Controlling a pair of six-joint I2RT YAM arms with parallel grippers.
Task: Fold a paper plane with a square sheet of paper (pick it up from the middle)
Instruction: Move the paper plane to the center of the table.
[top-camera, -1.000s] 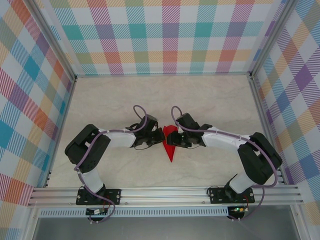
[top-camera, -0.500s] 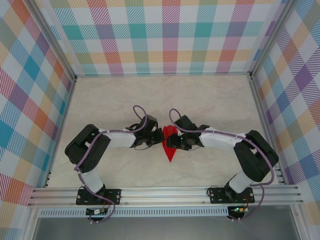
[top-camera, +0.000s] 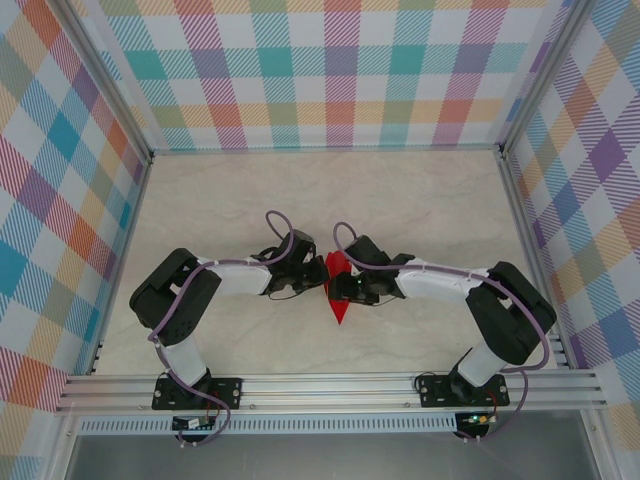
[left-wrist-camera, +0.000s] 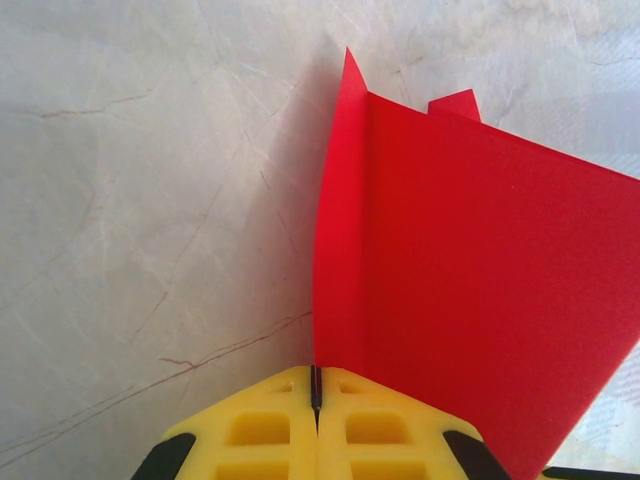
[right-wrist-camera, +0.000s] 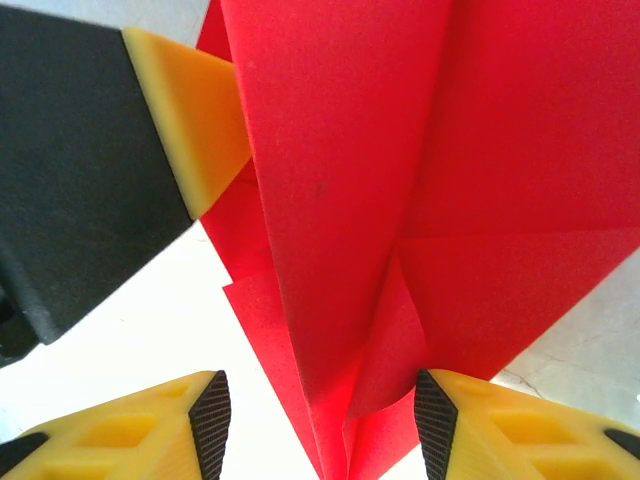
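The square sheet of paper is now a bright red, narrow pointed paper plane (top-camera: 339, 290) held upright at mid-table, its tip toward the arms. My left gripper (top-camera: 320, 281) is shut on its left edge; in the left wrist view the yellow jaws (left-wrist-camera: 316, 388) pinch the paper plane's (left-wrist-camera: 470, 290) edge. My right gripper (top-camera: 345, 288) comes in from the right and stands open, its pads on either side of the paper plane's folded layers (right-wrist-camera: 340, 200). The right gripper (right-wrist-camera: 322, 418) does not clamp them; a curled flap touches the right pad (right-wrist-camera: 435, 420). The left gripper's finger (right-wrist-camera: 195, 120) shows behind.
The marble-look table (top-camera: 240, 190) is ringed by checked walls and an aluminium frame (top-camera: 330, 385) at the near edge. Both arms meet at the middle, elbows out to the sides.
My right gripper has slid left, bringing its jaws around the paper plane. The left gripper has kept its hold and place.
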